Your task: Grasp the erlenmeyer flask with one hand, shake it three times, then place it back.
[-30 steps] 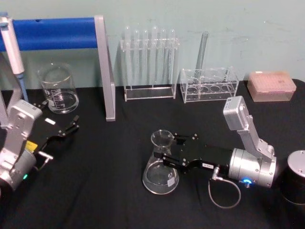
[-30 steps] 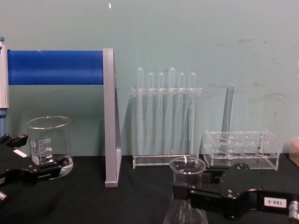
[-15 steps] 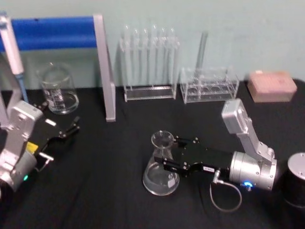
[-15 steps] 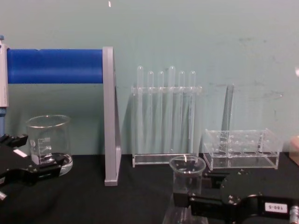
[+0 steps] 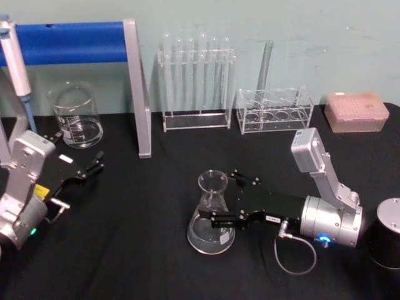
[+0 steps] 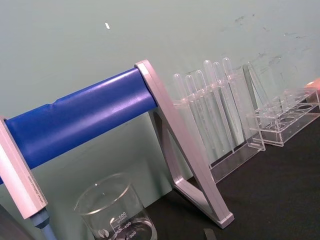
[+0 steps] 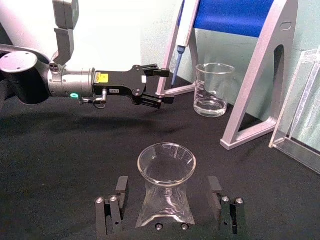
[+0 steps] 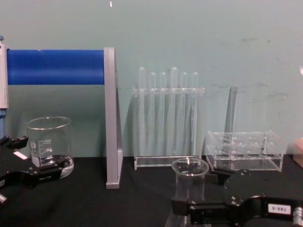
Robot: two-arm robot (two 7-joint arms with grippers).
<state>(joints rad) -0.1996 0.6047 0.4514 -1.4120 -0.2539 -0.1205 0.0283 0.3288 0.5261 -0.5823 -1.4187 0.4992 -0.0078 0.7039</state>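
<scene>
The flask [image 5: 211, 215] stood upright on the black table [image 5: 144, 250], near the middle and toward the near edge, its wide base on the cloth and its flared rim up. The right gripper [image 5: 224, 199] reached in from the right, low over the table, with its fingers [image 5: 225, 219] spread apart on either side of the flask's neck; in the right wrist view the flask [image 7: 166, 192] sat between the two fingers [image 7: 121, 186] with a clear gap on each side, so nothing was clamped. In the chest view the flask's rim [image 8: 190, 167] rose just above the right gripper [image 8: 191, 191], whose arm carried a small white label [image 8: 278, 208]. Well to the left, the left gripper [image 5: 87, 169] hung low over the table near the left edge, its fingers wide open and holding nothing. Farther back on the left stood a beaker [image 5: 76, 116] beside a grey stand with a blue bar [image 5: 72, 42]. Along the far edge sat a rack of test tubes [image 5: 195, 81], then a low clear rack [image 5: 274, 111] holding one tall tube, then a pink box [image 5: 355, 112] at the far right. A dark cylinder [image 5: 386, 232] stood at the near right edge.
</scene>
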